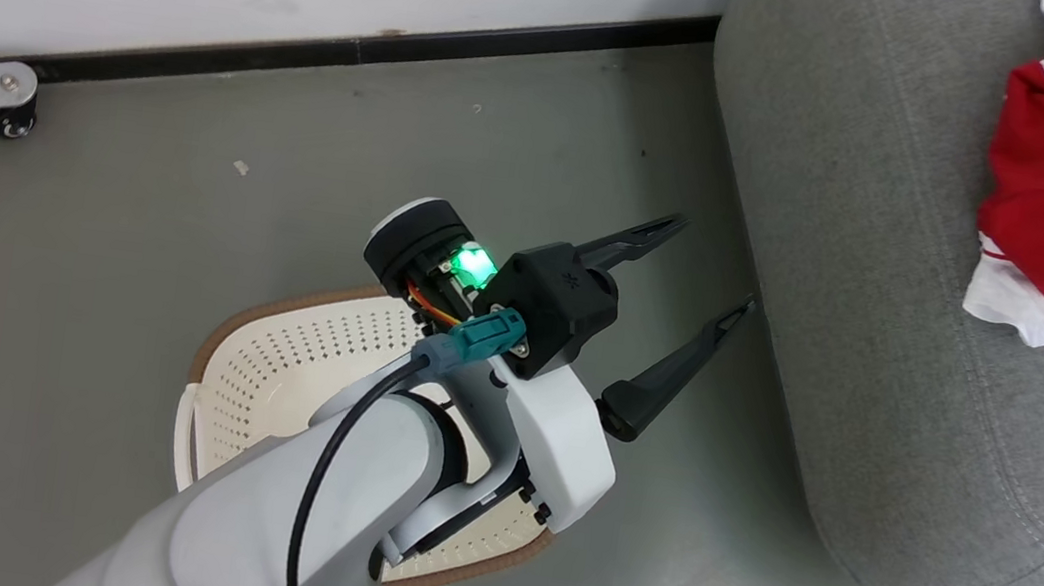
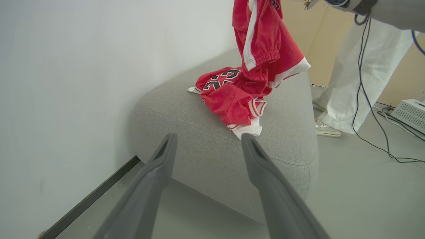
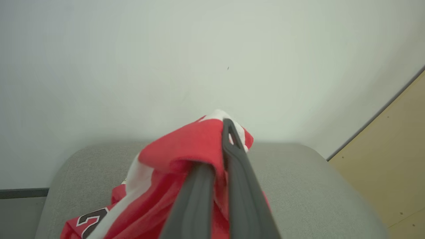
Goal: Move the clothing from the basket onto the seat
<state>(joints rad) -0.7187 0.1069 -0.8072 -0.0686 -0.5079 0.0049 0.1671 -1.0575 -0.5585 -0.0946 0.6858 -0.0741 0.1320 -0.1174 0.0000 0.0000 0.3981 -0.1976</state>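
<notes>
**Operator:** Where is the clothing now?

**Spotter:** Most of your clothing (image 2: 229,99) lies in a red and white heap on the grey seat (image 2: 206,159), number showing, near the rounded corner. One red piece (image 2: 265,39) with a white stripe hangs above that heap.

**Operator:** What holds it up?

**Spotter:** Your right gripper (image 3: 217,146). Its fingers (image 3: 245,199) are pinched together on a fold of that red fabric, above the seat.

**Operator:** And my left?

**Spotter:** Your left gripper (image 1: 715,264) hangs over the floor (image 1: 137,232) just beside the seat's edge, fingers spread wide, holding nothing. The basket (image 1: 270,371) stands on the floor under your forearm (image 1: 280,523). A person's white trouser leg (image 2: 348,83) is beyond the seat.
</notes>
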